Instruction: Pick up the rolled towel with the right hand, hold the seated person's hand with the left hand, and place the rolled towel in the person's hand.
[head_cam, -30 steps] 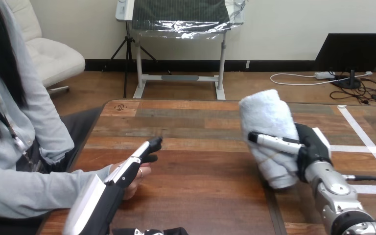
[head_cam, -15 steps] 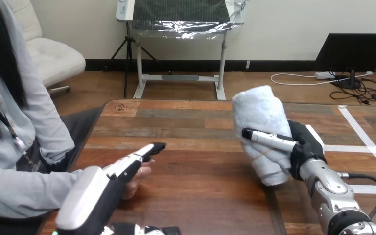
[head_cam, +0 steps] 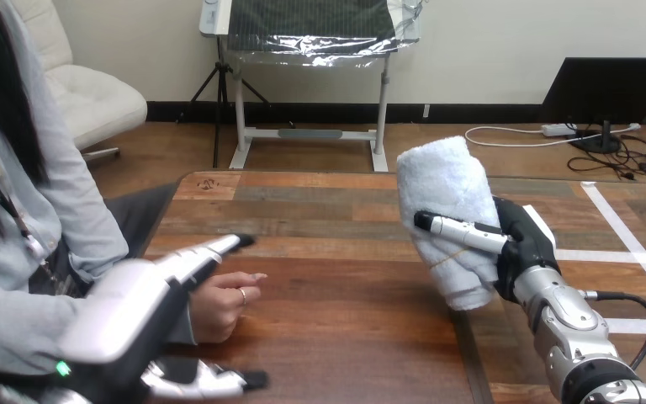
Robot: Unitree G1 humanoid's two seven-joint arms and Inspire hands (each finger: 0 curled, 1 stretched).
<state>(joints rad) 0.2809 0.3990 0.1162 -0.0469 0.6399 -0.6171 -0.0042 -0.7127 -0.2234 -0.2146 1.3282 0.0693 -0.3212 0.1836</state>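
Right hand [head_cam: 523, 246] grips rolled towel [head_cam: 440, 187], well apart from person's hand [head_cam: 220, 303].

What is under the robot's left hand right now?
The person's hand on the table shows beneath the left hand; farther back it is covered, so contact cannot be seen.

- The left hand [head_cam: 147, 290] covers the person's wrist and part of the person's hand [head_cam: 223, 301]; whether the two touch cannot be told.
- The rolled towel [head_cam: 442, 189] hides the right hand's [head_cam: 526, 251] fingers behind it.
- The bottom edge cuts off both forearms.
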